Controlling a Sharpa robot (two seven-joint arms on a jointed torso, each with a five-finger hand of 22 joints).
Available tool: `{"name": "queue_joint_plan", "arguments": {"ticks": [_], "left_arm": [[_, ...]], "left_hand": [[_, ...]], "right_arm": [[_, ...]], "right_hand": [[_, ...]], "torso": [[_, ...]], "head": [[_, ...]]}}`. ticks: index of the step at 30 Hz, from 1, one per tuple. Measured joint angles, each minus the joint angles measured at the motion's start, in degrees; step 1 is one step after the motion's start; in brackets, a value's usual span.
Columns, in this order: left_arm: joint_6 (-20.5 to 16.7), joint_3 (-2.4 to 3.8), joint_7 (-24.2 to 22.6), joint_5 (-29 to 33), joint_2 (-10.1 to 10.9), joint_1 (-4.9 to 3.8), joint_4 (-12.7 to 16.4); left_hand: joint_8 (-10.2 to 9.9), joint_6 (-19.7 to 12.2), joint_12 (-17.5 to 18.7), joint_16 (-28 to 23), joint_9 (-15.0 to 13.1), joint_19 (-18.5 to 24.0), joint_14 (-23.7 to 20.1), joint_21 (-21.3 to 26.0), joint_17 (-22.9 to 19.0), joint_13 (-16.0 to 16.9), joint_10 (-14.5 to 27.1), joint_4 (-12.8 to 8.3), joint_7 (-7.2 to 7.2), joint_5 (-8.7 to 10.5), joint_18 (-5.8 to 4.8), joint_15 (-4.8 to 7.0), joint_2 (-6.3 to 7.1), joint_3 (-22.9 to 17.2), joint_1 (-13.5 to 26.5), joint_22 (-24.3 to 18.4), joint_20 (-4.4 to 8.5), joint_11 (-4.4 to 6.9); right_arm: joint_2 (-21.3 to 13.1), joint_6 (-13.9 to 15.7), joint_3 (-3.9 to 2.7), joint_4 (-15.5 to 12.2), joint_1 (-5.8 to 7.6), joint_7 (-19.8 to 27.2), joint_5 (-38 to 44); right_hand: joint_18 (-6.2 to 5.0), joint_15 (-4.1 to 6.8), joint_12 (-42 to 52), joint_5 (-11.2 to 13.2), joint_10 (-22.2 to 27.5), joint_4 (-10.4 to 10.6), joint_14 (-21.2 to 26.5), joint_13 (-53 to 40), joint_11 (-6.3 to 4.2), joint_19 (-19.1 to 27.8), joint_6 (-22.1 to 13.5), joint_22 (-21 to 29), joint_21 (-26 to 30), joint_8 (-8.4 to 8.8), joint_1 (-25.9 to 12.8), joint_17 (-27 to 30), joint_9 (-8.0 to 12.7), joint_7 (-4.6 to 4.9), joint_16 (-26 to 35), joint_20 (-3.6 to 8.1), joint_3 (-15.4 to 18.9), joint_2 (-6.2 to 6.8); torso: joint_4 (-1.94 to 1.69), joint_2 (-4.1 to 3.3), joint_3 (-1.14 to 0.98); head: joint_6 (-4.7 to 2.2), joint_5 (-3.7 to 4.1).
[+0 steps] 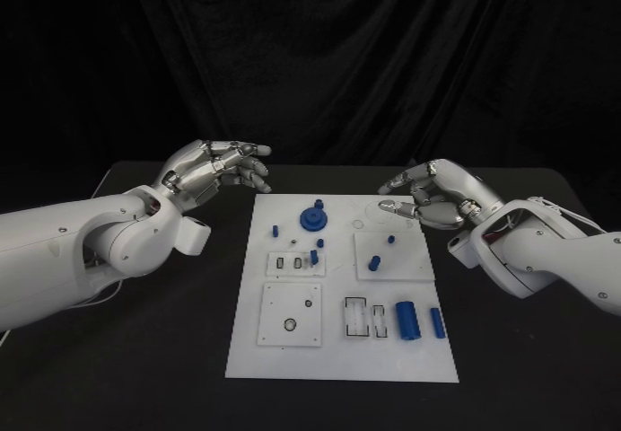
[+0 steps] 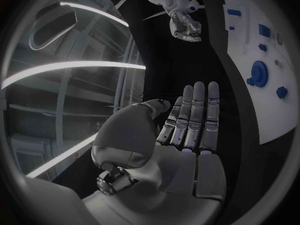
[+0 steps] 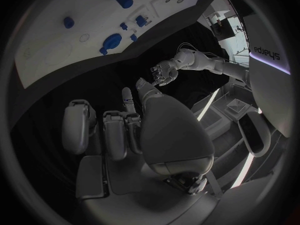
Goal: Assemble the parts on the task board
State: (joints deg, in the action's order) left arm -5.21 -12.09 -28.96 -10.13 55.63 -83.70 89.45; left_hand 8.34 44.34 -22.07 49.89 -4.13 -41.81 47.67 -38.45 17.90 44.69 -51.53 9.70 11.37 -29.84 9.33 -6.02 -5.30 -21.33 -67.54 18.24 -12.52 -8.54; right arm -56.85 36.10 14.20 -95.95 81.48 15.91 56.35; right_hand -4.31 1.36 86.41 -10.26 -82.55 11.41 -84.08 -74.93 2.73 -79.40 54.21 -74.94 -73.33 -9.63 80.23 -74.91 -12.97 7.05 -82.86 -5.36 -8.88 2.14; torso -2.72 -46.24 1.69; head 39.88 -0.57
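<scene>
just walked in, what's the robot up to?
Nothing is being handled yet. The left hand hangs beyond the board's far-left corner, the right hand at its far-right corner, and both hold nothing. Blue parts lie scattered on the board: a gear near the far end, two cylinders lying at the near right, and small pegs in between. Assembly looks not yet started.

In the head view the small blue parts on the flat white rectangular task board (image 1: 339, 346) near its far end, such as the tiny blue peg (image 1: 275, 230), are too small to make out in shape. The silver right hand (image 1: 421, 199) covers part of the board's far right corner. In the left wrist view the board's white surface (image 2: 270, 112) is cut off by the circle's rim.
</scene>
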Motion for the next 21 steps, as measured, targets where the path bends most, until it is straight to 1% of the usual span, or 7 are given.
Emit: {"name": "queue_joint_plan", "arguments": {"ticks": [4, 6, 7, 10, 12, 16, 21], "left_arm": [[-1.2, -0.03, 4.4, -4.1, -1.9, -0.56, -1.1], [-1.6, -0.05, 6.4, -5.9, -2.7, -0.67, -1.6], [-1.7, -0.06, 7.8, -7.1, -3.2, -0.73, -1.9], [-2.4, -0.04, 11.4, -11.5, -4.4, -0.97, -2.5], [-3.2, -0.02, 13.9, -15.2, -5.0, -1.00, -2.6], [-4.9, -0.03, 20.3, -24.8, -6.1, -1.00, -2.2], [-6.1, -0.03, 27.3, -35.3, -7.3, -1.02, -1.4]], "left_hand": [[-0.5, 0.6, -20.2, 17.1, 0.1, 1.0, -0.4, -11.6, 10.7, 18.7, 3.3, 5.6, -0.21, 0.87, -0.01, 0.91, 0.97, 1.2, -2.6, 7.8, 1.38, 1.28], [-0.4, 1.8, -38.8, 29.0, 0.0, 2.5, 9.1, -19.3, 29.2, 27.9, -7.8, 7.0, -0.11, 0.87, -0.02, 1.10, 0.39, 1.9, -3.7, 13.4, 2.08, 1.32], [-0.4, 2.3, -46.3, 33.1, 0.0, 2.1, 14.6, -23.4, 37.5, 29.2, -13.7, 7.0, -0.24, 0.87, -0.02, 1.21, 0.17, 2.5, -3.9, 17.0, 2.17, 1.37], [-0.1, 2.7, -58.4, 38.3, -0.1, -6.6, 26.3, -32.8, 52.5, 30.2, -25.7, 7.0, -0.70, 0.93, -0.20, 1.64, 0.13, 3.5, -3.9, 29.1, 2.40, 1.71], [0.4, 4.0, -65.3, 39.8, -0.2, -16.0, 34.0, -38.6, 56.3, 30.3, -31.2, 7.0, -1.12, 1.51, -2.36, 2.21, 0.04, 4.3, -3.6, 39.0, 2.58, 2.17], [1.6, 6.3, -67.7, 40.0, -1.1, -29.8, 36.4, -45.3, 57.1, 30.3, -32.6, 7.0, -2.37, 5.64, -4.12, 3.26, -0.03, 7.6, 1.2, 52.7, 3.33, 3.06], [2.4, 7.8, -67.7, 40.0, -2.5, -39.5, 36.4, -48.8, 57.1, 30.3, -32.4, 6.9, -3.12, 7.76, -6.81, 4.31, 0.05, 8.8, 2.1, 56.6, 4.36, 4.01]], "right_arm": [[-0.6, -0.7, 0.03, 1.2, -0.58, 1.7, -4.9], [-1.0, -1.0, 0.04, 1.8, -0.86, 2.4, -6.6], [-1.2, -1.2, 0.04, 2.1, -1.06, 2.8, -7.5], [-1.4, -1.2, 0.05, 3.0, -1.75, 3.8, -9.3], [-1.4, -1.0, 0.05, 3.5, -2.24, 4.3, -10.0], [-1.3, -0.3, 0.06, 4.5, -3.16, 5.2, -11.1], [-1.2, 0.4, 0.08, 5.3, -3.75, 6.1, -11.9]], "right_hand": [[-0.67, 0.00, -3.1, -0.4, 3.2, 0.5, 0.0, 0.0, -0.17, 2.4, 0.1, 0.0, 6.0, 0.47, 0.0, 0.0, 0.3, -0.06, 6.5, 0.14, -0.2, 0.00], [-0.66, 0.00, -3.2, -0.4, 3.2, 0.6, 0.0, 0.0, -0.17, 2.4, 0.3, 0.0, 6.4, 0.47, 0.0, 0.0, 0.3, 0.11, 7.0, 0.14, -0.3, 0.00], [-0.66, 0.00, -3.2, -0.4, 3.2, 0.7, 0.0, 0.0, -0.17, 2.4, 0.5, 0.0, 6.4, 0.47, 0.0, 0.0, 0.3, -0.07, 7.0, 0.14, -0.4, 0.00], [-0.66, 0.00, -3.2, -1.7, 3.2, 0.9, 0.0, 0.0, -0.22, 2.1, 1.3, 0.0, 6.4, 0.47, 0.0, 0.0, 0.3, -0.33, 6.9, 0.41, -0.6, 0.00], [-0.65, 0.00, -3.2, -2.5, 2.7, 1.2, 0.0, 0.0, -0.72, 1.4, 1.9, 0.0, 6.3, 0.47, 0.0, 0.0, 0.3, -0.74, 6.5, 0.71, -0.5, 0.00], [-0.65, 0.21, -3.2, -3.2, 2.4, 1.4, 0.2, 0.0, -1.01, 1.1, 2.1, 0.0, 5.9, 0.47, 0.0, 0.0, 0.3, -0.68, 6.1, 0.85, -0.6, 0.00], [-0.65, 0.21, -2.9, -3.7, 2.0, 1.4, 0.2, 0.0, -0.99, 0.8, 2.3, 0.0, 5.9, 0.47, 0.0, 0.0, 0.3, -0.89, 6.1, 1.15, -0.6, 0.00]], "torso": [[0.06, 0.61, -0.33], [0.14, 0.99, -0.62], [0.18, 1.19, -0.77], [0.29, 1.80, -1.31], [0.32, 2.14, -1.64], [0.40, 2.77, -2.30], [0.48, 3.22, -2.81]], "head": [[-0.32, -0.88], [-0.10, -1.25], [0.09, -1.40], [0.58, -1.83], [0.82, -2.05], [1.19, -2.59], [1.35, -3.33]]}}
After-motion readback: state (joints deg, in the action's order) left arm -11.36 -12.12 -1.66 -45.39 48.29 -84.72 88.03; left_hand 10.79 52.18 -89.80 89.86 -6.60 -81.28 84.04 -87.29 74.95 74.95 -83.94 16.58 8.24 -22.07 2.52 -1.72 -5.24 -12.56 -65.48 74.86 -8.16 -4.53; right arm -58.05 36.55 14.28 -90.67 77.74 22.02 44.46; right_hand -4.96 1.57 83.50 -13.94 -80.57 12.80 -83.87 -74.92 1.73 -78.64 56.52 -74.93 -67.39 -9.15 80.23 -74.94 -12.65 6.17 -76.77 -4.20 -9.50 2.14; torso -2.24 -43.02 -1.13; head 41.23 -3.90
